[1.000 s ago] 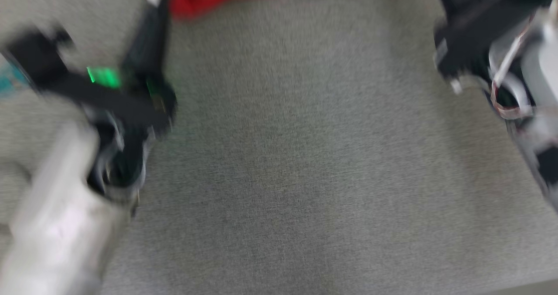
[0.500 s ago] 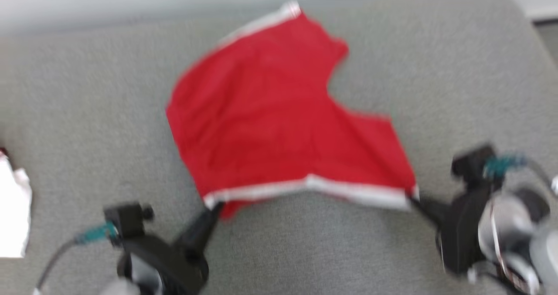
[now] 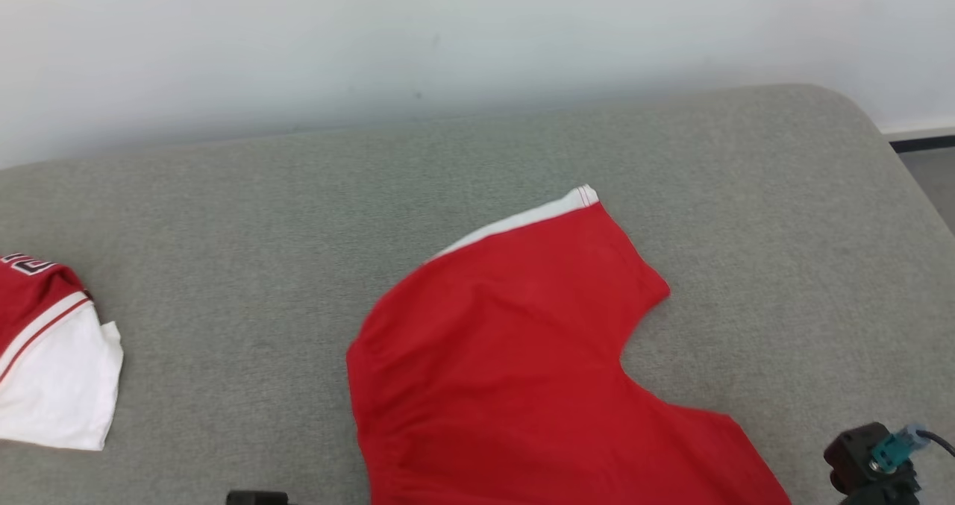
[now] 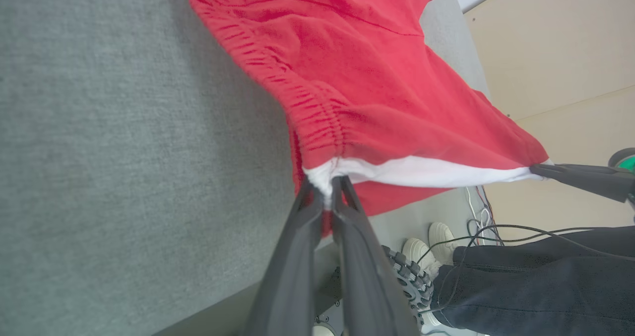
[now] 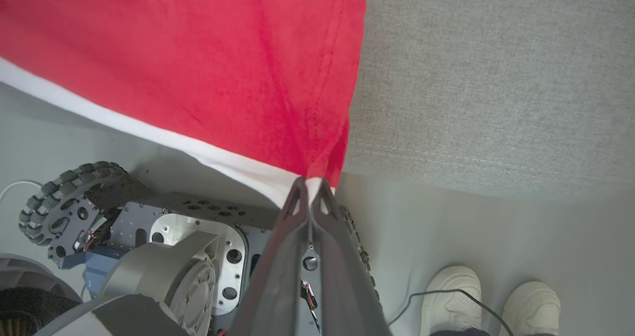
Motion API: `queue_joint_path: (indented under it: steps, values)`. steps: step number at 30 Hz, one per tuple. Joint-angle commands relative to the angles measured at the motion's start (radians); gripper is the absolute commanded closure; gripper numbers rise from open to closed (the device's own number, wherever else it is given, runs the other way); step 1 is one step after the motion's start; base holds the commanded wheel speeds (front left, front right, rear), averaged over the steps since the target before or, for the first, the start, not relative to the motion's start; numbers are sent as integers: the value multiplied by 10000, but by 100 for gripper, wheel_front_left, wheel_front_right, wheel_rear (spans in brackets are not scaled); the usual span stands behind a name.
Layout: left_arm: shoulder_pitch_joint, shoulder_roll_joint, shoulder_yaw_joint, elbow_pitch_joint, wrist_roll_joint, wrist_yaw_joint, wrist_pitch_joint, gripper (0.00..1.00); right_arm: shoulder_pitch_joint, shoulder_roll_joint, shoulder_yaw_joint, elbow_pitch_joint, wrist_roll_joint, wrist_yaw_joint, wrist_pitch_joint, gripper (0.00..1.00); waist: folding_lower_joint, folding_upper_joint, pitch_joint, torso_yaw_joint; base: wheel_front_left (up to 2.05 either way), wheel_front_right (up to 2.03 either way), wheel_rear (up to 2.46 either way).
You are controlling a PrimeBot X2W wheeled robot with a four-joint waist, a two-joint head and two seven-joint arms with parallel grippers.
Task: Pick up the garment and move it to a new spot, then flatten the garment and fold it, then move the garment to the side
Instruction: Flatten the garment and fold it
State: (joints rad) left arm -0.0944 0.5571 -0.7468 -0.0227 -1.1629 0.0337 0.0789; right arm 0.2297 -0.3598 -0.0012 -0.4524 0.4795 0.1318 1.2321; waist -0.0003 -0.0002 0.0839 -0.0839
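Camera lifted; wrists show garment [image 4: 387, 78] pinched.

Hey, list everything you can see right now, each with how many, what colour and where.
shorts: one, red with white trim, on the cushion, near hem pulled taut
other garment: one, red and white, cushion's left side
cushion: one, grey, under both garments
wall: one, white, behind the cushion
person: one, white shoes, dark trousers, on the floor by the base
base: one, grey metal, dark wheels, below the cushion's edge
left gripper: one, dark, shut on a white-trim corner
right gripper: one, dark, shut on the other corner
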Motion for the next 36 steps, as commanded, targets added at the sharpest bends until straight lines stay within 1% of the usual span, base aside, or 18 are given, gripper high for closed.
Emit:
queue_joint_path:
  steps: [1, 4, 5, 7, 8, 13, 18, 20, 21, 22, 23, 25, 27, 32, 36]
  values:
    - [188, 43, -52, -137, -8, 84, 81, 100, 169, -5, -87, -106, -211, -19, 163, 100, 3, 2, -179, 221, 0, 0, 0]
    - [397, 177, -209, -499, 1, 293, 309, 100, 427, 144, -361, -435, -476, -19, 557, 100, 3, 2, -267, 391, 0, 0, 0]
    - [495, 73, -146, -723, -140, 332, 180, 100, 316, 188, -461, -713, -565, -19, 452, 100, 3, 2, -282, 507, 0, 0, 0]
    - [457, -39, -33, -835, -232, 320, 66, 100, -5, 180, -463, -818, -579, -19, 199, 100, 3, 2, -290, 619, 0, 0, 0]
    - [227, -224, 53, -851, -251, 344, -28, 100, -425, -128, -322, -711, -778, -19, -124, 100, 3, 2, -277, 739, 0, 0, 0]
    - [-582, -960, 204, -723, -421, 308, -62, 100, -1807, -618, 91, 181, -1087, -19, -1163, 100, 3, 2, -206, 1097, 0, 0, 0]
    - [-1594, -1609, 260, -30, -316, 292, 29, 100, -3520, -1229, 638, 1736, -1432, -19, -2413, 100, 3, 2, -33, 1350, 0, 0, 0]
    - [-1942, -1945, 345, 357, -477, 189, -11, 100, -4220, -1540, 1006, 2408, -1697, -20, -2965, 100, 3, 2, 70, 1465, 0, 0, 0]
    - [-2106, -2079, 419, 582, -531, 170, -74, 100, -4519, -1534, 1204, 2736, -1721, -19, -3216, 100, 3, 2, 122, 1511, 0, 0, 0]
    - [-2106, -2079, 419, 582, -531, 170, -74, 100, -4519, -1534, 1204, 2736, -1721, -19, -3216, 100, 3, 2, 122, 1511, 0, 0, 0]
    - [-2257, -2200, 469, 803, -526, 113, -123, 100, -4873, -1493, 1356, 3050, -1812, -19, -3511, 100, 3, 2, 179, 1541, 0, 0, 0]
    - [-2582, -2478, 611, 1280, -461, 163, -332, 100, -5532, -1575, 1673, 3684, -2083, -20, -3926, 100, 3, 2, 356, 1604, 0, 0, 0]
    - [-2984, -2653, 712, 1737, -231, 217, -572, 100, -6201, -1510, 1941, 4346, -2297, -19, -4358, 100, 3, 2, 597, 1671, 0, 0, 0]
    - [-3840, -3089, 899, 2797, -31, 22, -1027, 100, -7704, -1295, 2650, 5997, -2477, -20, -5445, 100, 3, 2, 1269, 1842, 0, 0, 0]
    - [-4481, -3428, 935, 3555, 167, -187, -1323, 100, -8726, -1079, 2819, 7211, -2607, -20, -6438, 100, 3, 2, 1762, 2025, 0, 0, 0]
